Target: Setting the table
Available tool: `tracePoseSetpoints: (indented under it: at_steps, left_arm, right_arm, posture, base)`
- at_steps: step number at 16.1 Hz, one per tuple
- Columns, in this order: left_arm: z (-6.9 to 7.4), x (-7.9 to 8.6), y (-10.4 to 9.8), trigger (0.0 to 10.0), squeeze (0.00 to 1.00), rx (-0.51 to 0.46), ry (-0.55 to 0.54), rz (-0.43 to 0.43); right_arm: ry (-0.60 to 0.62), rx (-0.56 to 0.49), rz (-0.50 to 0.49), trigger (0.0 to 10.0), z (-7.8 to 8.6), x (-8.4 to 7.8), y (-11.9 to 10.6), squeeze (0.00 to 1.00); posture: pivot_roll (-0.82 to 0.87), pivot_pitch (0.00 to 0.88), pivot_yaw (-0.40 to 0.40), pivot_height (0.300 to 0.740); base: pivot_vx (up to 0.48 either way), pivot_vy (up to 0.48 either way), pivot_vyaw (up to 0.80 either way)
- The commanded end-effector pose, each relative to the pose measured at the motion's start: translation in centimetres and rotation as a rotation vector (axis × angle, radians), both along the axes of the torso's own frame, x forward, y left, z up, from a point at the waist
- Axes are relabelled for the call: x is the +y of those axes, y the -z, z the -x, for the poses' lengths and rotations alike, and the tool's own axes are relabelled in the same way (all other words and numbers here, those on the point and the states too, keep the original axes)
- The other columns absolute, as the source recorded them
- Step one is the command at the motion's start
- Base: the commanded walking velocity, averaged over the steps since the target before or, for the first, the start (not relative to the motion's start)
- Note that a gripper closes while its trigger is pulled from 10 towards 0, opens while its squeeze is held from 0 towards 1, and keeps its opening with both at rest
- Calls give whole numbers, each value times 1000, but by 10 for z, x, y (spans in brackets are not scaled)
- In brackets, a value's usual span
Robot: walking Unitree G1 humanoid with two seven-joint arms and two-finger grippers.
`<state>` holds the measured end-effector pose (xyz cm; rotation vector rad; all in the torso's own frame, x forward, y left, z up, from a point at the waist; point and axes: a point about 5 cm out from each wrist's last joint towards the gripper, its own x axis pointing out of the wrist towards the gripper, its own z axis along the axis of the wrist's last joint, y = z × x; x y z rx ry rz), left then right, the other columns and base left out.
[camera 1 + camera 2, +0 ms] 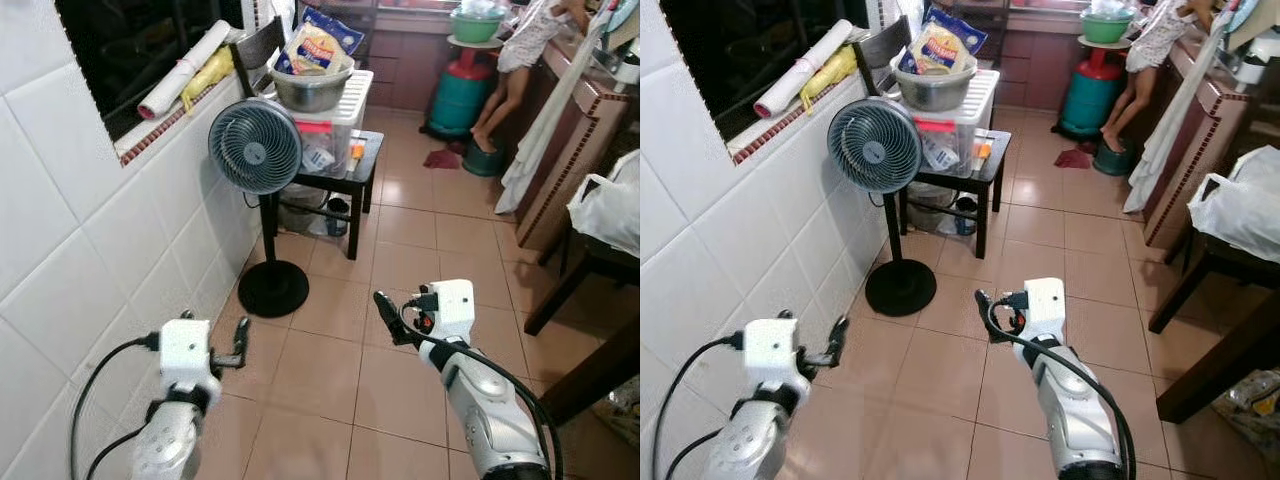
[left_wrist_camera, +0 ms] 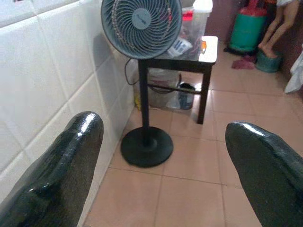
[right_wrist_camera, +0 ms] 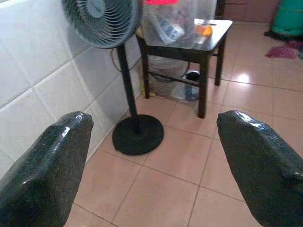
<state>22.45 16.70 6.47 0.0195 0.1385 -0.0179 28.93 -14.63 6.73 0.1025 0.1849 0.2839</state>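
1. We hold our left gripper (image 2: 163,156) wide open and empty above the tiled floor (image 1: 330,370), near the white wall.
2. Our right gripper (image 3: 154,161) is likewise spread wide, holding nothing.
3. Ahead stands a pedestal fan (image 1: 256,147), just beside a small dark chair (image 1: 362,170) carrying a plastic box (image 1: 335,135) and metal bowl (image 1: 310,88).
4. A person's legs (image 1: 497,100) show farther back.

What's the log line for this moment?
left end effector open, empty | right end effector open, empty | ahead: fan, chair | floor tiled
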Motion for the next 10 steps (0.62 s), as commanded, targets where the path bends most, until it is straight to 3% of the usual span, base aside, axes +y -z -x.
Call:
tracePoseSetpoints:
  at_steps: [1,4,7,10]
  left_arm:
    - [1,5,3,10000,0,14,-19,-2]
    - [-3,6,3,10000,0,26,-37,3]
    - [0,2,3,10000,0,20,-6,-11]
    - [1,11,6,10000,0,34,-27,-13]
  right_arm:
    - [19,19,14,10000,3,-7,4,0]
    - [26,0,16,10000,1,-9,1,0]
    - [40,-2,5,10000,5,-14,0,0]
    - [103,-10,159,10000,41,-46,7,0]
  posture:
    - [-84,0,21,740]
    - [-80,0,20,740]
    - [-79,0,24,740]
    - [-116,0,35,740]
  base:
    - [0,0,-744]
    - [0,0,-748]
    - [0,0,0]
    - [0,0,0]
